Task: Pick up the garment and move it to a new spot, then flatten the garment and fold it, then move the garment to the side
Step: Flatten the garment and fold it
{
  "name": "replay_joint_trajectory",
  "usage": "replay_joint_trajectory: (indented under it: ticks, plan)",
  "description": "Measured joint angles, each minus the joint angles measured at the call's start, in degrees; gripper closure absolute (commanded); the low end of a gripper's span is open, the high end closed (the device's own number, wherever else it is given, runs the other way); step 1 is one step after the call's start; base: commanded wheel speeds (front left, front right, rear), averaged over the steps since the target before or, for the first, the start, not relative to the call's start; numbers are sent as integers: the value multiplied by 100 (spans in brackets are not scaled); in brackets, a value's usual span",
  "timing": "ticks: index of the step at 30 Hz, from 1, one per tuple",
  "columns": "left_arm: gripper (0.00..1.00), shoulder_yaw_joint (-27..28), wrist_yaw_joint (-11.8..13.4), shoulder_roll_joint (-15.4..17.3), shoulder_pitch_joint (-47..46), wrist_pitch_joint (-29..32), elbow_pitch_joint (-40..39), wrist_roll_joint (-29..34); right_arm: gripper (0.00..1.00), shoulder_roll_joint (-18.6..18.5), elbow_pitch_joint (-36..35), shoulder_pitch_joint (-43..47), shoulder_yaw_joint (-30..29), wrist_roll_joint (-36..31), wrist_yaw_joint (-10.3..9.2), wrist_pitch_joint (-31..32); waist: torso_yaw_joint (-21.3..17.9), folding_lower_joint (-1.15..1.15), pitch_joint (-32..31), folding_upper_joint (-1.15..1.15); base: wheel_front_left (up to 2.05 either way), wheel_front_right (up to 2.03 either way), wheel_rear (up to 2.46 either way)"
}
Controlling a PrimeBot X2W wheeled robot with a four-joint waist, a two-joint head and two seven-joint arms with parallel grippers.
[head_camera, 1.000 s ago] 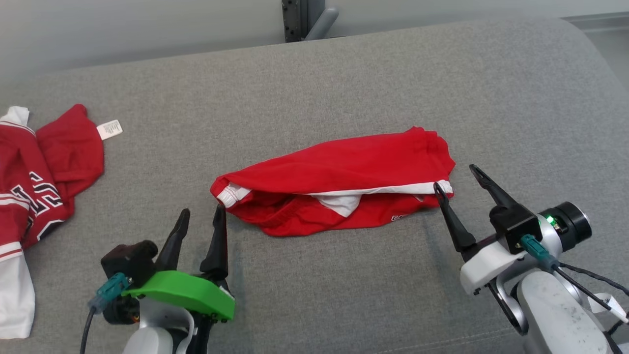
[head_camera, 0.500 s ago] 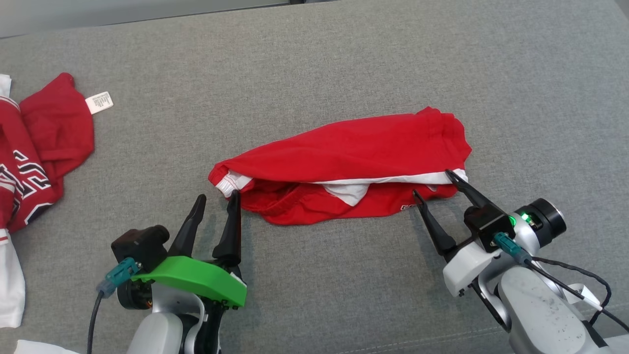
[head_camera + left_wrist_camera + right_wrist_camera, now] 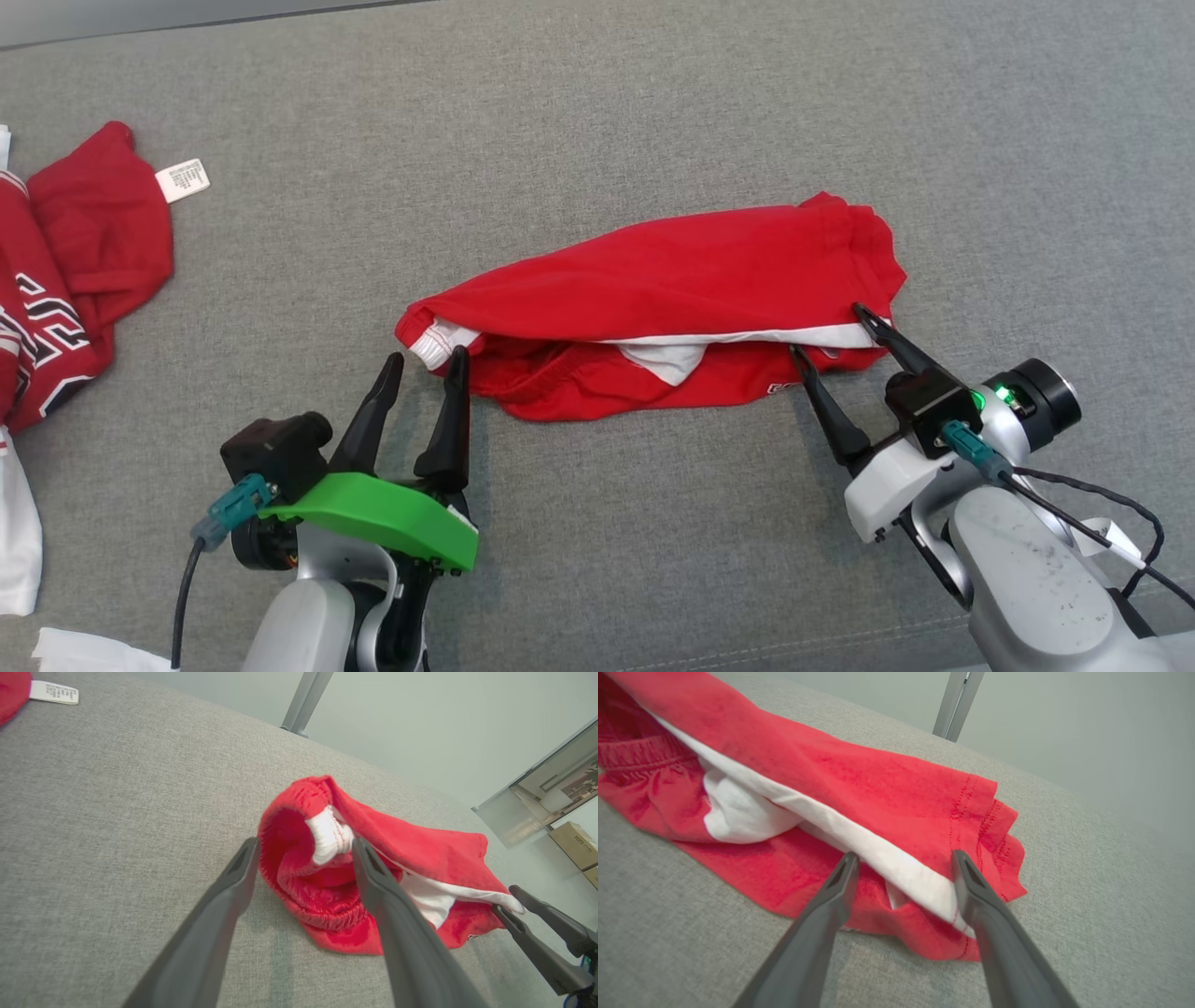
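Note:
A red garment [image 3: 672, 289] with a white stripe lies crumpled lengthwise in the middle of the grey cushion [image 3: 597, 121]. My left gripper [image 3: 425, 357] is open at the garment's left end. In the left wrist view the left gripper [image 3: 304, 842] has the rolled red and white end of the garment [image 3: 420, 849] between its two fingers. My right gripper [image 3: 826, 329] is open at the right end. In the right wrist view the right gripper [image 3: 904, 855] straddles the white-striped corner of the garment [image 3: 859, 779]. Neither gripper has closed on the cloth.
A second red and white piece of clothing [image 3: 65, 271] with a white label [image 3: 182, 179] lies at the far left. White cloth [image 3: 14, 541] lies below it. A metal post [image 3: 306, 700] stands behind the cushion. Cardboard boxes [image 3: 577, 844] sit beyond the right edge.
The head camera has tilted down. Both grippers have moved down to the garment's ends, and the right one now straddles the right corner. Both stay open.

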Motion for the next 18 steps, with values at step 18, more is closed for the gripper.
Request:
replay_joint_trajectory:
  ticks: [18]
  plan:
    - [0, -43, -3, 49, -82, 88, -213, -94, 0, 14, -192, -24, -179, -15, 0, -2, -53, 0, 69, 0, 0, 0, 0]
